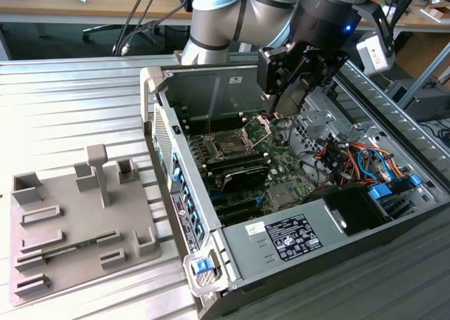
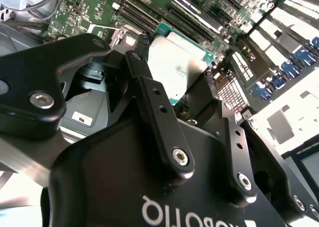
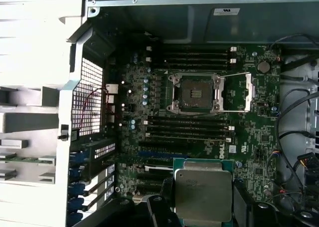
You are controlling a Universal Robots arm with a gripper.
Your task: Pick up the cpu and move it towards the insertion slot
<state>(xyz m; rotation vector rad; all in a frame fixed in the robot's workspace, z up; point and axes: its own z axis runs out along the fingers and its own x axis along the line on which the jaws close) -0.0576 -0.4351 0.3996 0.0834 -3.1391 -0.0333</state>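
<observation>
We judge the pick-up done: the cpu [image 3: 203,194], a thin square chip with a pale silver metal top and green edge, hangs in the air above the green motherboard [image 3: 149,112], held between the black fingers [image 2: 149,95] of the gripper [image 2: 172,90], which are closed on its opposite edges. The insertion slot [image 3: 195,93], a square socket with dark centre and silver frame, its hinged bracket swung open, lies apart from the chip; the carry to it remains unfinished.
</observation>
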